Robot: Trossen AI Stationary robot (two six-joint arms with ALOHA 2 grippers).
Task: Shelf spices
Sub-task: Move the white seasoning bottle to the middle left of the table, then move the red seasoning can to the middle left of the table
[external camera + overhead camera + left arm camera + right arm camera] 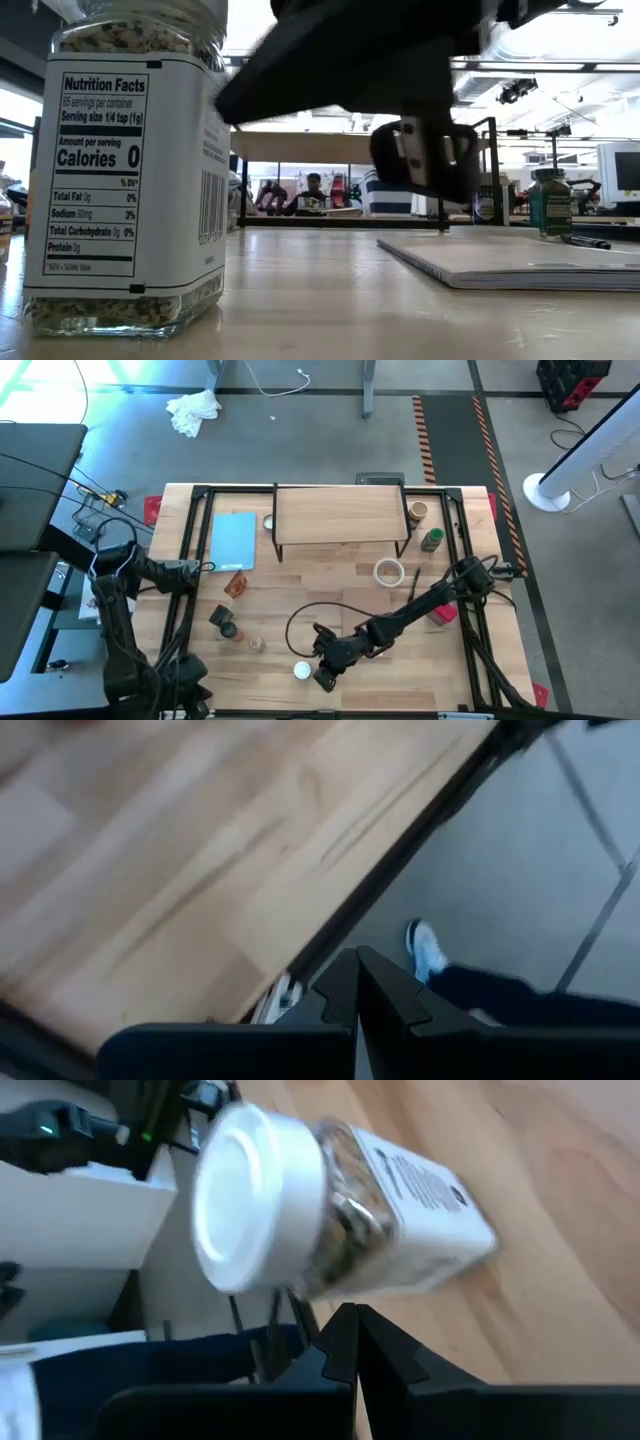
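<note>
The shelf (340, 515) stands at the table's far middle, its plank top bare. A white-topped spice jar (302, 671) stands upright on its base near the front edge, large in the low view (130, 170). My right gripper (322, 678) is shut just to the right of it; in its wrist view the shut fingertips (357, 1330) point at the jar's side (330, 1220). Other spices stand loose: a tan-topped jar (417, 511) and a green one (432, 540) by the shelf's right end, and dark ones (222, 618) at front left. My left gripper (205, 567) is shut over the table's front edge. My right gripper's shut fingertips (345, 1325) stand close by the white-topped jar's glass side, just below its lid (335, 1275), coming slanting down from the table's right. I cannot tell whether they touch it. The jar stands upright on the table.
A light-blue pad (233, 540) lies left of the shelf and a white tape ring (389, 572) in front of its right end. A black cable (300, 615) loops over the table's middle. A pink thing (443, 615) lies under the right arm. A person's shoe (428, 948) shows on the floor.
</note>
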